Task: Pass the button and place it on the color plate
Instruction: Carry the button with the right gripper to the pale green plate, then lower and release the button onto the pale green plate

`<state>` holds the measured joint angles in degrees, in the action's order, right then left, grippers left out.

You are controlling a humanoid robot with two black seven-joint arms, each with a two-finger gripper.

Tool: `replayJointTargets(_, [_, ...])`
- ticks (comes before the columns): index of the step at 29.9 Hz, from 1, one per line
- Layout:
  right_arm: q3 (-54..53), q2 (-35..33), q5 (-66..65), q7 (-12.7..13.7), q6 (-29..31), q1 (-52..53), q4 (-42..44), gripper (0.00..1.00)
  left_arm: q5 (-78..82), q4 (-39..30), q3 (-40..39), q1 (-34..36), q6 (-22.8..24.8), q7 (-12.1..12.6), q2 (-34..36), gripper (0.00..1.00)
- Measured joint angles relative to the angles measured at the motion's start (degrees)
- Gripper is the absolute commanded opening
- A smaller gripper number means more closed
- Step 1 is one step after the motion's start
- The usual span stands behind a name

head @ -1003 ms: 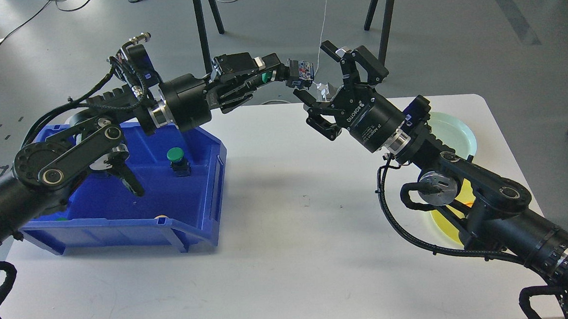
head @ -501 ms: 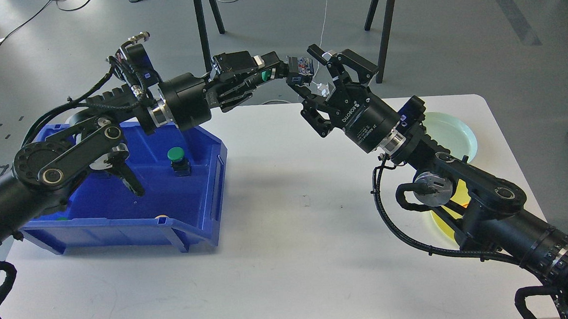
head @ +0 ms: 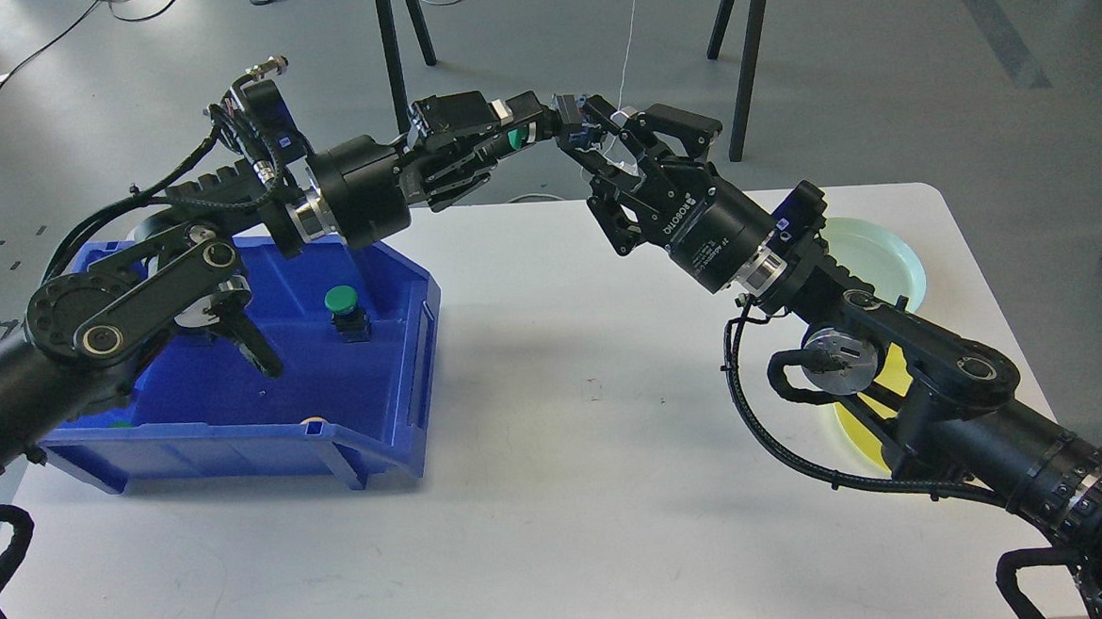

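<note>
My left gripper [head: 530, 131] is shut on a green button [head: 515, 140] and holds it high above the table's far edge. The button's dark contact block [head: 575, 127] sticks out to the right. My right gripper [head: 625, 134] is nearly closed, and its fingertips [head: 600, 111] reach the contact block from the right. I cannot tell whether they touch it. A pale green plate [head: 888, 259] and a yellow plate [head: 857, 424] lie at the table's right side, both partly hidden by my right arm.
A blue bin [head: 403, 374] stands at the left of the white table [head: 568, 459]. It holds another green button [head: 341, 306] and small pieces at its front wall. Tripod legs [head: 392, 63] stand behind the table.
My right gripper has nearly closed, and its fingers reach the button's block. My left gripper has stayed in place with the button.
</note>
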<state>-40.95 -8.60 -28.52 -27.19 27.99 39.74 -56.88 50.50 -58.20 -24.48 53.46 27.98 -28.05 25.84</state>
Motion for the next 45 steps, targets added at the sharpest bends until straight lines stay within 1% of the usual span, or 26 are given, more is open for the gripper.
replayJointTargets(2, [0.0,0.0,0.0,0.0,0.0,0.0,0.1,0.17,0.0,0.0,0.0,0.0,0.0,0.0,0.0,0.64])
replayJointTargets(3, [0.0,0.0,0.0,0.0,0.0,0.0,0.1,0.17,0.0,0.0,0.0,0.0,0.0,0.0,0.0,0.73])
replayJointTargets(4, [0.0,0.0,0.0,0.0,0.0,0.0,0.1,0.17,0.0,0.0,0.0,0.0,0.0,0.0,-0.1,0.85])
replayJointTargets(5, [-0.1,0.0,0.1,0.0,0.0,0.1,0.1,0.17,0.0,0.0,0.0,0.0,0.0,0.1,-0.1,0.89])
replayJointTargets(10, [-0.4,-0.5,0.3,-0.6,0.0,0.0,-0.1,0.16,-3.0,0.6,0.2,-0.1,0.1,0.3,-0.1,0.94])
replayJointTargets(17, [-0.7,-1.7,0.1,-0.2,0.0,-1.3,-0.3,0.15,-3.7,1.1,0.0,-0.1,0.0,0.1,-0.4,0.95])
replayJointTargets(21, [-3.5,-6.0,0.3,-0.2,0.0,-3.6,-0.5,0.14,-3.7,1.1,0.0,0.0,0.0,0.0,-0.5,0.95])
replayJointTargets(25, [-8.6,-10.7,0.4,-0.1,-0.1,-7.6,-0.4,0.14,-3.8,1.2,0.0,0.0,0.0,0.0,-0.5,0.95])
replayJointTargets(27, [-9.9,-13.0,0.4,0.1,-1.8,-9.3,0.1,0.14,-3.8,1.2,0.0,0.0,0.0,0.0,-0.5,0.95])
replayJointTargets(29, [-10.2,-15.0,0.4,0.4,-5.1,-10.8,0.6,0.14,-3.7,1.2,0.0,0.0,0.0,0.0,-0.5,0.95])
replayJointTargets(32, [-9.0,-16.2,0.1,1.9,-11.0,-11.7,2.3,0.13,-3.8,1.2,0.0,0.0,0.0,0.0,-0.5,0.95])
replayJointTargets(35, [-5.1,-16.2,0.0,5.5,-19.2,-11.1,6.7,0.13,-3.8,1.2,0.1,0.0,0.0,0.0,-0.5,0.95])
replayJointTargets(38, [-1.0,-15.1,0.2,8.7,-25.9,-8.4,12.1,0.13,-3.8,1.2,0.1,0.0,0.0,0.1,-0.6,0.95])
replayJointTargets(41, [2.5,-12.1,0.5,11.4,-31.0,-5.2,17.6,0.13,-4.1,1.2,0.1,0.0,0.0,0.1,-0.6,0.96])
replayJointTargets(45, [5.1,-9.5,0.5,13.8,-34.2,-2.4,23.2,0.13,-4.4,1.2,0.1,0.0,0.0,0.1,-0.5,0.96])
